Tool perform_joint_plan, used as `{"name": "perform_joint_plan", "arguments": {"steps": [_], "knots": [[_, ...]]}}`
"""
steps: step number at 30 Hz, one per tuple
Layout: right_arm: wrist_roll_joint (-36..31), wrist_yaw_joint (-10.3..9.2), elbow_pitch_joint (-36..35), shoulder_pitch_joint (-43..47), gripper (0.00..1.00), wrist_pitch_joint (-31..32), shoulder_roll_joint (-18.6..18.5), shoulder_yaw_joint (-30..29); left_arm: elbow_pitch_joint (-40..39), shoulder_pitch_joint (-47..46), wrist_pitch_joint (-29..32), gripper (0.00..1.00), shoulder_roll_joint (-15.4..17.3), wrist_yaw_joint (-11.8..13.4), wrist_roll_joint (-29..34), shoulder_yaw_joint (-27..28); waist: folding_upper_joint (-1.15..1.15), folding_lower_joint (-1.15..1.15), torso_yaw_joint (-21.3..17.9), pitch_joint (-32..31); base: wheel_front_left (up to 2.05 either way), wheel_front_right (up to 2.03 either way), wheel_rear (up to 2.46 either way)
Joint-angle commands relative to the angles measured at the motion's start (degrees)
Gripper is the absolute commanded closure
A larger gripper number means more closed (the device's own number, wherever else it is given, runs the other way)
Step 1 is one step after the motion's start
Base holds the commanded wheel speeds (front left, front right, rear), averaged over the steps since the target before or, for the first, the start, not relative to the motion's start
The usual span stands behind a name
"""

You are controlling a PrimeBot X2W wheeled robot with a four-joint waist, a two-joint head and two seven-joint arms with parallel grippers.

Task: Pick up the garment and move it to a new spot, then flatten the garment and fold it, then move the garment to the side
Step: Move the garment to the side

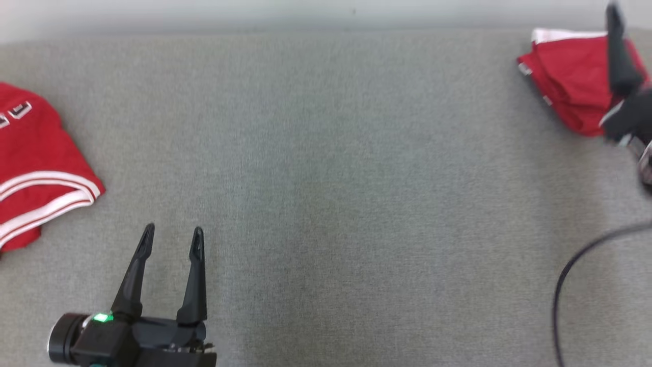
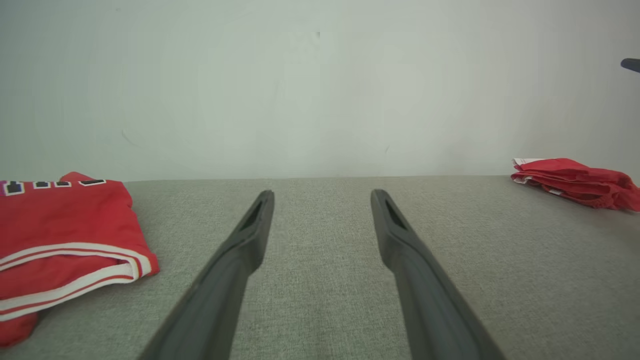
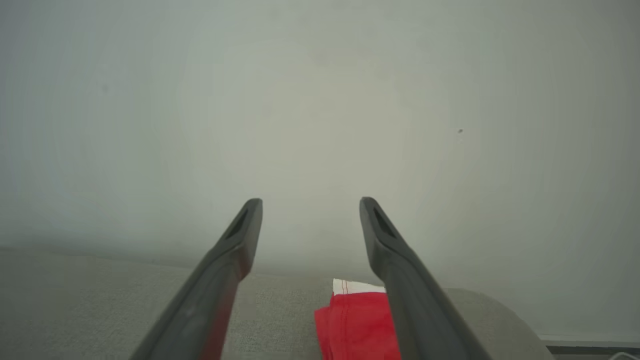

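Worktop: grey woven cloth surface (image 1: 326, 178), running back to a pale wall (image 2: 320, 90).

Folded garment: red with white trim (image 1: 570, 76), lying in a compact folded stack at the worktop's far right corner, close to the back edge. From the left wrist view (image 2: 575, 182), layered edges turned toward the worktop's middle, top slightly rumpled.

Right hand: raised over the worktop's far right corner (image 3: 311, 201), above the folded garment. Fingers spread apart, pale wall seen through the gap. Not clamped on the cloth. Garment (image 3: 357, 325) lying lower, between the fingers and partly behind the right-side one.

Right hand finger: one dark finger (image 1: 619, 56) in the head view, blurred, crossing in front of the folded garment at the worktop's right edge. Touching the cloth or not: cannot tell from there.

Left hand: low over the worktop's near left part (image 1: 173, 229), fingers spread apart and pointing toward the back edge, grey cloth seen through the gap (image 2: 322, 192). Green light lit on its base.

Red jersey: second red garment (image 1: 35, 153), striped white-and-red hem, dark-and-white lettering near its top (image 2: 65, 220). Lying at the worktop's left edge, partly cut off by the frame, hem corner toward the worktop's middle. Near the left hand, apart from it.

Cable: dark, thin (image 1: 565, 275), curving over the worktop's near right part.
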Motion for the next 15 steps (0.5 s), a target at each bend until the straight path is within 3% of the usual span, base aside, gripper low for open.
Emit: {"name": "perform_joint_plan", "arguments": {"steps": [1,8,15], "knots": [[-2.0,-0.05,-1.7,4.2,0.0,0.0,1.7,-3.1,0.2,1.3,-0.1,0.0,-0.1,0.2,-0.3,0.4,0.0,0.01,-1.0,-2.8,0.0,0.0,0.0],[-10.7,-0.05,-12.0,19.2,0.0,0.0,10.0,-16.7,1.0,3.3,-0.1,0.0,-0.4,-0.1,-0.6,2.1,0.0,0.01,-2.2,-6.0,0.0,0.0,0.0],[-15.8,-0.04,-20.7,29.1,0.0,0.0,14.8,-20.2,2.3,3.9,-0.1,0.0,-0.6,-0.8,-0.2,2.6,0.0,0.01,-2.0,-8.1,0.0,0.0,0.0]]}}
